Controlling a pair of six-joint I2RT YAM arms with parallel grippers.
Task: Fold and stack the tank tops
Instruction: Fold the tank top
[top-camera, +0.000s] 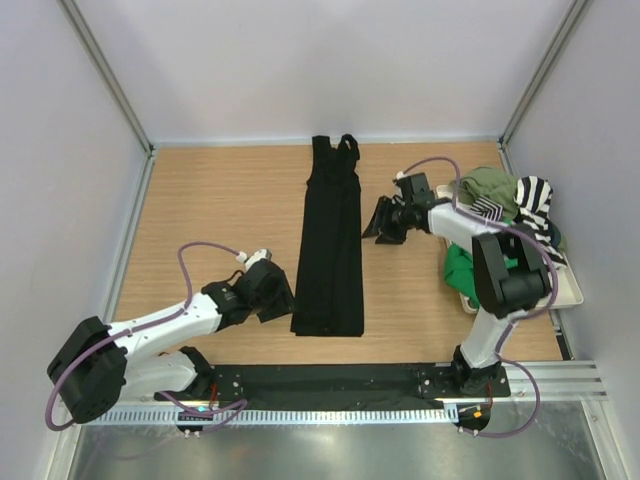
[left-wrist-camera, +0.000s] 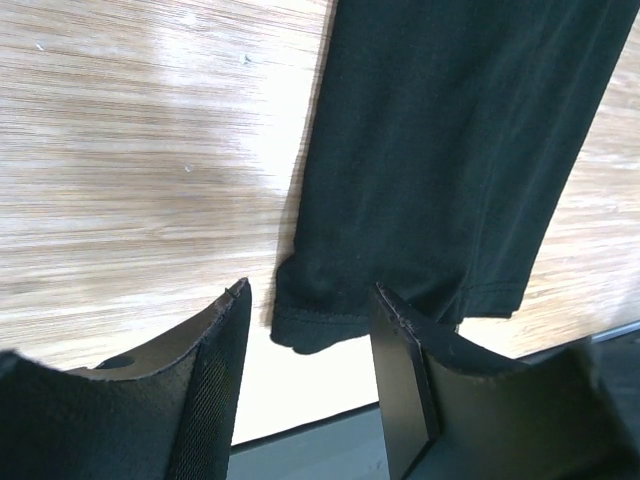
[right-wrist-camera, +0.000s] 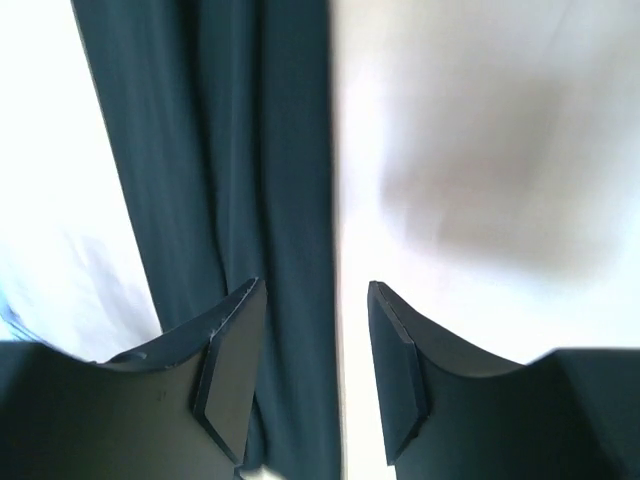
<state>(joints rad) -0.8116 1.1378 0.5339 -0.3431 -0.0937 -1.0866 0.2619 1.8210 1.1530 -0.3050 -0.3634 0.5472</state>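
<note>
A black tank top (top-camera: 330, 250) lies flat as a long narrow strip down the middle of the table, straps at the far end. My left gripper (top-camera: 278, 296) sits just left of its near hem, open and holding nothing. In the left wrist view the hem corner (left-wrist-camera: 310, 330) lies on the wood beyond my open left gripper (left-wrist-camera: 312, 292). My right gripper (top-camera: 383, 222) hovers just right of the strip's upper half, open. In the right wrist view, the dark cloth (right-wrist-camera: 230, 150) runs beneath my open right gripper (right-wrist-camera: 315, 288), its edge between the fingers.
At the right, a pale tray (top-camera: 572, 288) holds a heap of tank tops: olive (top-camera: 490, 185), black-and-white striped (top-camera: 535, 200) and bright green (top-camera: 462, 268). Grey walls enclose the table on three sides. A dark strip (top-camera: 330, 378) runs along the near edge.
</note>
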